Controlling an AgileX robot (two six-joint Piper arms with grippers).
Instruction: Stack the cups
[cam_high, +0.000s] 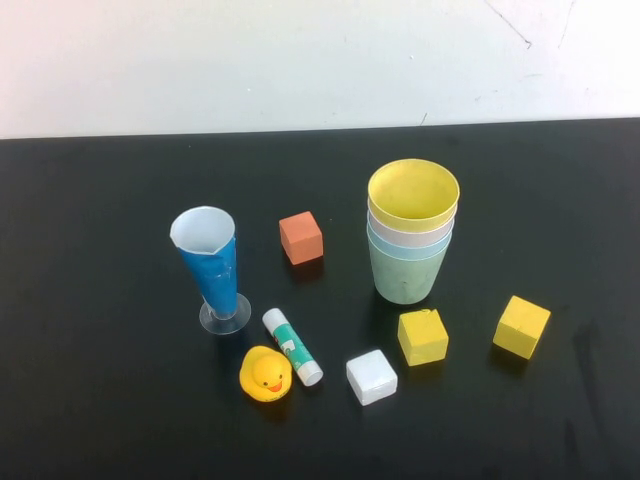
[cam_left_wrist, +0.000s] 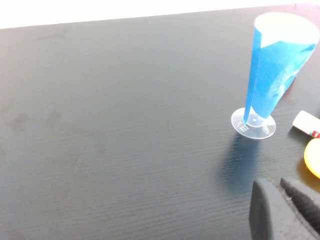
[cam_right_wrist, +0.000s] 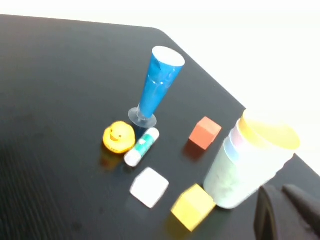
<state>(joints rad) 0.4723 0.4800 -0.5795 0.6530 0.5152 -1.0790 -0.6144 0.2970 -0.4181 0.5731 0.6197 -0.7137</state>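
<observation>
The cups stand nested in one stack (cam_high: 410, 245) right of the table's middle: pale green (cam_high: 405, 280) at the bottom, then light blue, pink, and yellow (cam_high: 413, 195) on top. The right wrist view shows the same stack (cam_right_wrist: 247, 165) close by. Neither arm appears in the high view. My left gripper (cam_left_wrist: 280, 200) is shut and empty, held well above the table. My right gripper (cam_right_wrist: 282, 205) is shut and empty, held high above the table.
A tall blue cone-shaped glass (cam_high: 212, 265) stands left of centre. Around it lie an orange cube (cam_high: 301, 238), a glue stick (cam_high: 292, 346), a yellow rubber duck (cam_high: 266, 374), a white cube (cam_high: 371, 377) and two yellow cubes (cam_high: 423, 336) (cam_high: 521, 326).
</observation>
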